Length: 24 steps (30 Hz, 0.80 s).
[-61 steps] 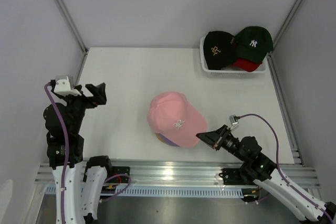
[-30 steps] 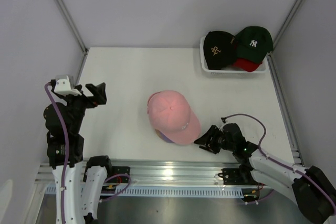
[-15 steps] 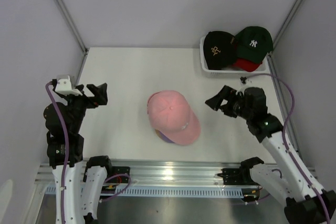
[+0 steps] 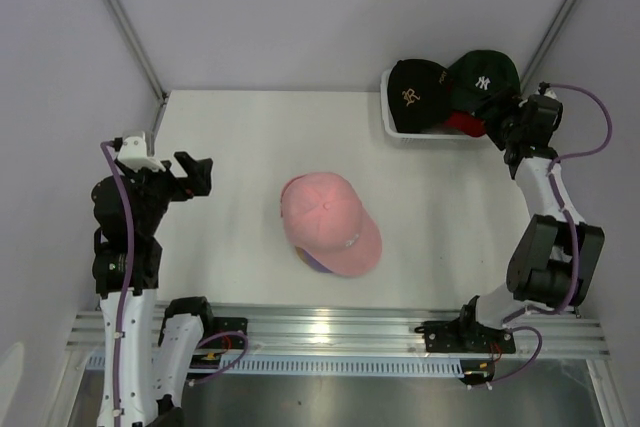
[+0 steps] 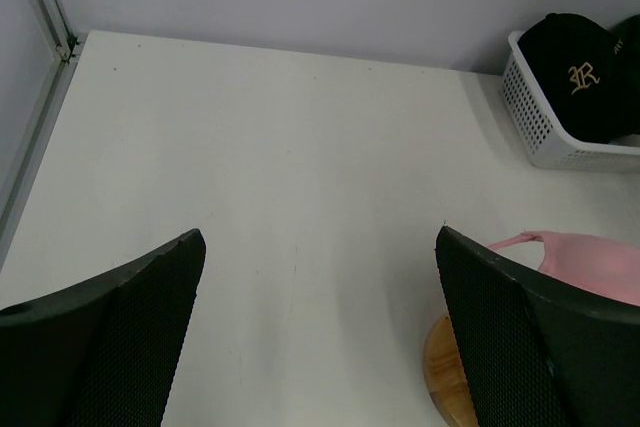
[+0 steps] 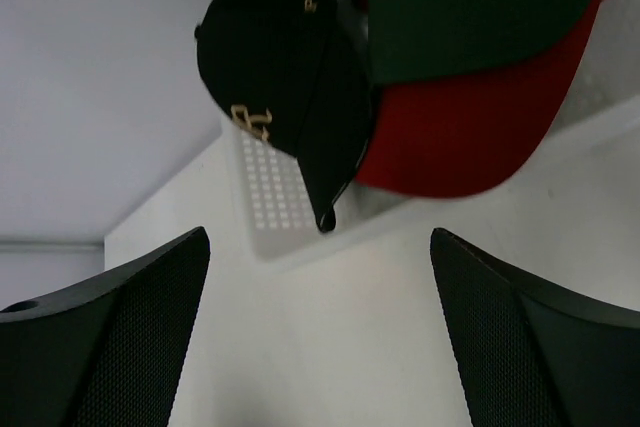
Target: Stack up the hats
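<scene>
R gripper (image 6: 318,239) was wide, empty, and by far the nearer arm to the basket (image 6: 262,197). Just ahead lay the black cap (image 6: 275,77), brim tip pointing back at the gap btwn my fingers. The red cap (image 6: 470,137) was ahead toward the R finger, under the green cap (image 6: 470,7). L gripper (image 5: 320,242) was wide too, empty, w/ the pink cap (image 5: 590,262) off past its R finger on the wooden stand (image 5: 440,367).

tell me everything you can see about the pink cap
The pink cap is soft fabric with a button on top and a pale stitched logo on its front. It sits dome up near the middle of the table, brim pointing near right, over a purple cap whose edge peeks out below. A wooden stand shows underneath.
</scene>
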### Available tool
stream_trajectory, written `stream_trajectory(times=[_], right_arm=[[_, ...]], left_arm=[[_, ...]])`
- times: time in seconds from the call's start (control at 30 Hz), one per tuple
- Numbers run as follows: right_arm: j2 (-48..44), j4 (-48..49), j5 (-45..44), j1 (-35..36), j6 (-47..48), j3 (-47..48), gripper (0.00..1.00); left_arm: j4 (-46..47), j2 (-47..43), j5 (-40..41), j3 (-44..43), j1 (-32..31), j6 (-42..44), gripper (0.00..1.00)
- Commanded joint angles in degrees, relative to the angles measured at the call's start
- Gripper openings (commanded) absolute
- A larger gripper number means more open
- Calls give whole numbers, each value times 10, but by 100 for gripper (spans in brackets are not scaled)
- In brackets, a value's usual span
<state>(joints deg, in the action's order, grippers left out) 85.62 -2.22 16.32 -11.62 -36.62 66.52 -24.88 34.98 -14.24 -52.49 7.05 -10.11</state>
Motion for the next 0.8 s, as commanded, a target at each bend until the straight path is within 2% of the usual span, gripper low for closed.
stream_trajectory(times=[0.0, 0.23, 0.43, 0.77], right_arm=[[58, 113, 19, -23, -34, 33, 93], [142, 234, 60, -21, -96, 45, 88], [199, 196, 85, 30, -39, 122, 88], [244, 195, 35, 77, -52, 123, 88]], left_arm=[[-2, 8, -12, -25, 5, -5, 99], [4, 9, -1, -20, 6, -3, 99], [2, 24, -4, -21, 8, -1, 100], [2, 19, -4, -21, 11, 0, 99]])
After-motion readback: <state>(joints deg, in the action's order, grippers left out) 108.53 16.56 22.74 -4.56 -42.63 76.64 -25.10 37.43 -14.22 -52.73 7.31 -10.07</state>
